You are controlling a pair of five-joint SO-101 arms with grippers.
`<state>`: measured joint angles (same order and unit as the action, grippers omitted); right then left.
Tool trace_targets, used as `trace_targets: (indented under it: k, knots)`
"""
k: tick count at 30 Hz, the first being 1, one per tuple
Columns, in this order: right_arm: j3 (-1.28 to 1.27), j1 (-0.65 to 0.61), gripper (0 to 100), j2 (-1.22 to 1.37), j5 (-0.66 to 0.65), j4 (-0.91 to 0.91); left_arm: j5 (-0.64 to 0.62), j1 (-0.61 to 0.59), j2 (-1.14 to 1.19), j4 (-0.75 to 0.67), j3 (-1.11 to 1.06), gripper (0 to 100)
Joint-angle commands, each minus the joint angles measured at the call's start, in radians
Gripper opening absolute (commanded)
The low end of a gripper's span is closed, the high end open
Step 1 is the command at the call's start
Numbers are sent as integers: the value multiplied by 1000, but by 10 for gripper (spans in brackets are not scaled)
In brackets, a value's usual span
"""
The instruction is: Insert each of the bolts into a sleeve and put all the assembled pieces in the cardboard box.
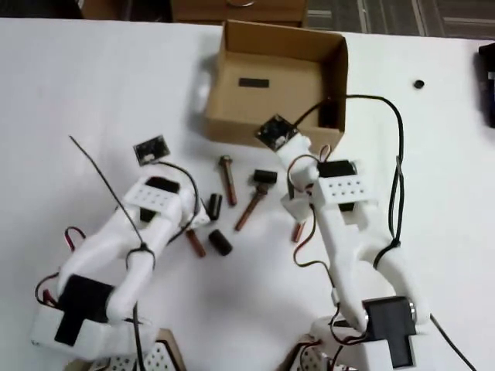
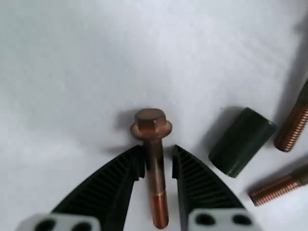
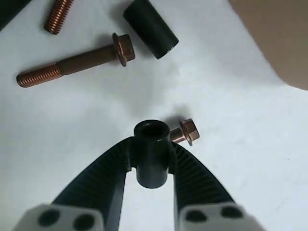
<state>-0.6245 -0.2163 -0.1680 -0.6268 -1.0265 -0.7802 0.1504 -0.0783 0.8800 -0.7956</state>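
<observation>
In the left wrist view my left gripper [image 2: 158,154] has its fingers open around the shank of a copper bolt [image 2: 150,126], whose hex head points away from the wrist. The high view places this gripper [image 1: 193,226] left of centre, the bolt [image 1: 196,243] lying on the table. My right gripper [image 3: 151,149] is shut on a black sleeve [image 3: 152,159], bore facing the camera. It sits in front of the cardboard box [image 1: 232,124] in the high view [image 1: 296,202]. A further bolt [image 3: 187,131] lies just under it.
Between the arms lie loose parts: two black sleeves [image 1: 214,205] [image 1: 220,242], a bolt [image 1: 227,179], and a bolt [image 1: 250,209] with a sleeve [image 1: 264,178] at its head. A small black knob [image 1: 418,83] sits at the far right. Cables trail by both arms.
</observation>
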Motion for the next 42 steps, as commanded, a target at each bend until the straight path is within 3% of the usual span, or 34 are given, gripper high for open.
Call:
trace_targets:
  k: [1,7,10,18,26,31,35,42]
  knots:
    - [6,5,20,-54,6,10,-3,-12,28,-31,33,121]
    - [6,5,20,-54,6,10,-3,-18,60,-29,33,108]
    - [6,5,20,-54,6,10,-3,-44,48,-20,54,12]
    - [6,5,20,-54,6,10,3,-72,44,115,211,21]
    - [5,4,20,-131,6,18,72,-66,43,333,521,20]
    - [-121,-4,20,-312,8,127,127,-66,-23,439,722,20]
    - [-267,-5,20,-487,9,223,187,-64,-190,397,720,20]
    - [-390,-151,20,-638,233,239,252,8,-414,226,487,20]
